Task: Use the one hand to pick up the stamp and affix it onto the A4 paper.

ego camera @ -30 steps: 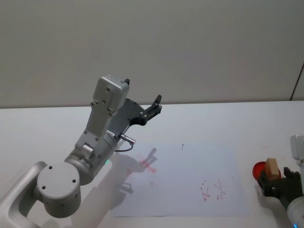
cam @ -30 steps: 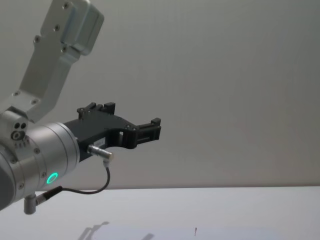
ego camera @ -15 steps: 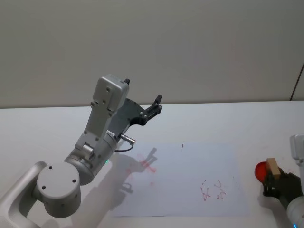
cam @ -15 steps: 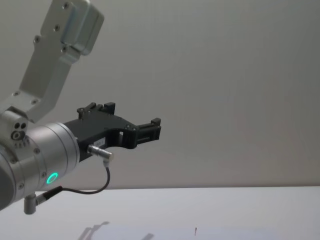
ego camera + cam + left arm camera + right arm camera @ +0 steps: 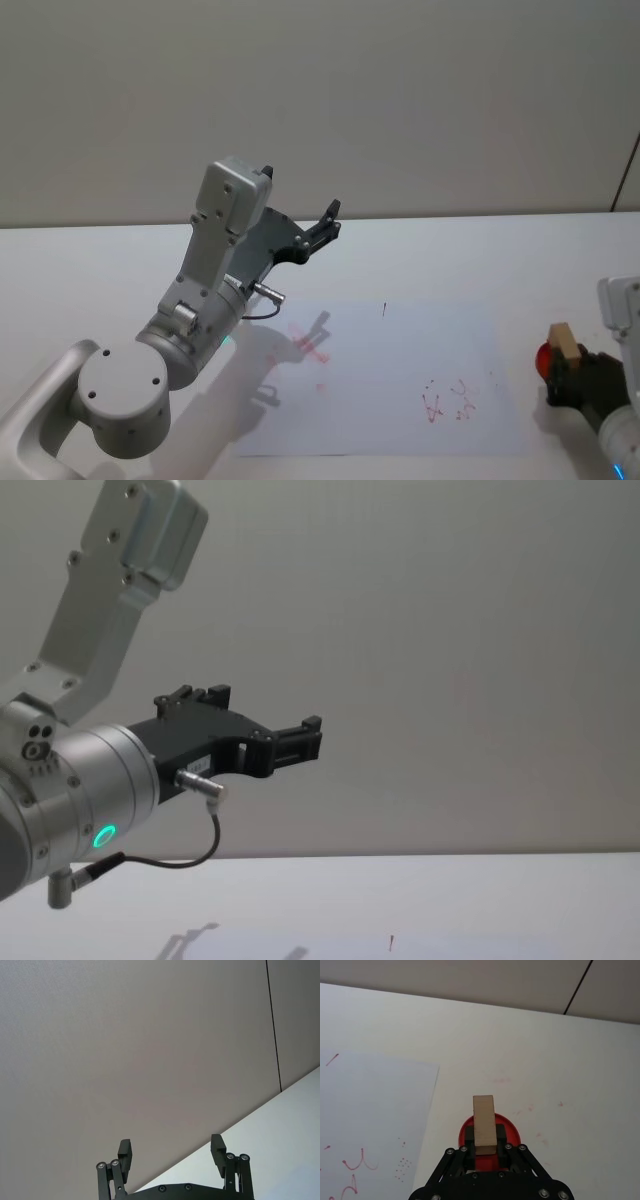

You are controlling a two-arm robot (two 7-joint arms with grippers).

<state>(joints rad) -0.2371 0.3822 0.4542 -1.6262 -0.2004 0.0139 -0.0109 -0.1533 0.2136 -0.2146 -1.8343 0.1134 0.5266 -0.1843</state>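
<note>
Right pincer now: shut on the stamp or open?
Shut on the stamp. Right wrist view: the right pincer presses both its sides, over a red pad. Left pincer parked, raised, open.

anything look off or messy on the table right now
Faint red ink smudges dot the white tabletop beside the round red ink pad, off the white A4 paper. The paper carries scattered red scrawls. The right gripper holds the light-brown wooden stamp over the pad; the left gripper hangs open, raised.

left gripper (image 5: 170, 1144): raised, jaws open | right gripper (image 5: 485, 1136): low, jaws clamped
</note>
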